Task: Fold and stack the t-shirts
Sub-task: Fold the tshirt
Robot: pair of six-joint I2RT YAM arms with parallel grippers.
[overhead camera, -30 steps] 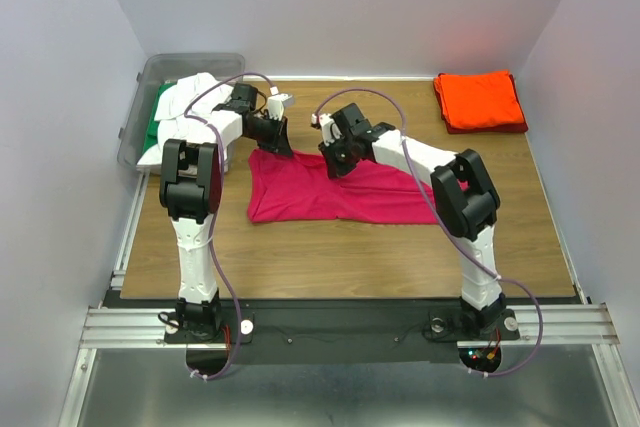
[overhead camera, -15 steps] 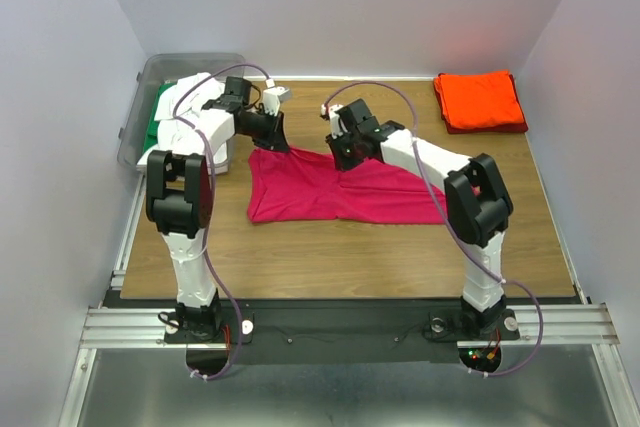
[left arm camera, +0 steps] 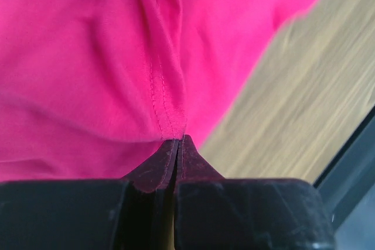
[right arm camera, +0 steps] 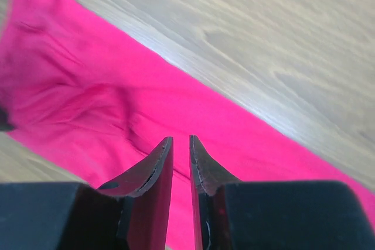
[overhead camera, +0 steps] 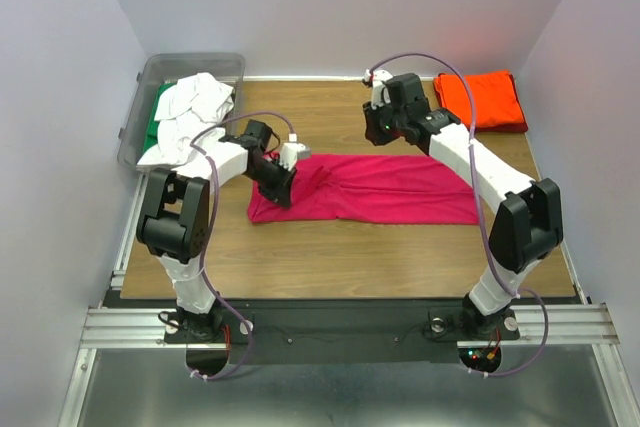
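Note:
The magenta-pink t-shirt (overhead camera: 390, 187) lies as a long, wrinkled band across the middle of the wooden table (overhead camera: 350, 247). My left gripper (overhead camera: 279, 190) sits low over its left part. In the left wrist view the gripper (left arm camera: 177, 139) is shut on a stitched hem of the pink shirt (left arm camera: 88, 57). My right gripper (overhead camera: 376, 131) hovers above the table just behind the band's back edge. Its jaws (right arm camera: 180, 139) stand a narrow gap apart with nothing between them, and the pink shirt (right arm camera: 88, 103) is below. A folded orange-red t-shirt (overhead camera: 480, 99) rests at the back right.
A clear grey plastic bin (overhead camera: 140, 97) at the back left holds crumpled white shirts (overhead camera: 190, 107) and a green one (overhead camera: 157, 117). White walls close in the table on three sides. Bare wood (right arm camera: 263, 39) shows behind the pink shirt.
The right gripper let go of the pink shirt and swung back and to the right, rising. The left gripper moved toward the near side with the hem. The shirt is about as long as before.

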